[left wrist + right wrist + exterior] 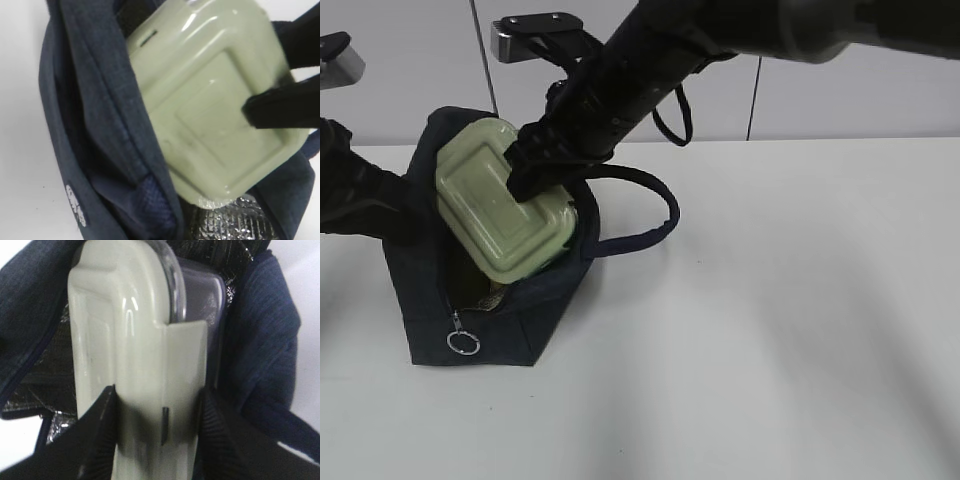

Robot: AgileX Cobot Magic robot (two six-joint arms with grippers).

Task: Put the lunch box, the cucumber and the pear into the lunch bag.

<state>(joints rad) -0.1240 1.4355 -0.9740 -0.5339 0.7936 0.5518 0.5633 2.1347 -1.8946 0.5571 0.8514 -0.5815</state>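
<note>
The lunch box (500,205), with a pale green lid and clear sides, stands tilted and partly inside the open mouth of the navy lunch bag (490,330). My right gripper (535,165) is shut on the box's upper end; in the right wrist view the gripper (157,395) clamps the lid's clip end of the box (130,330). My left gripper (405,205) is at the bag's left wall, which stands pulled up; its fingers are hidden in the fabric (95,125). The box (210,100) sits over the silvery lining (235,222). The cucumber and the pear are out of view.
The bag's looped handle (655,215) sticks out to the right of the bag above the white table (770,320). The zipper's metal ring pull (463,343) hangs at the bag's front corner. Thin cables show at the back against the wall.
</note>
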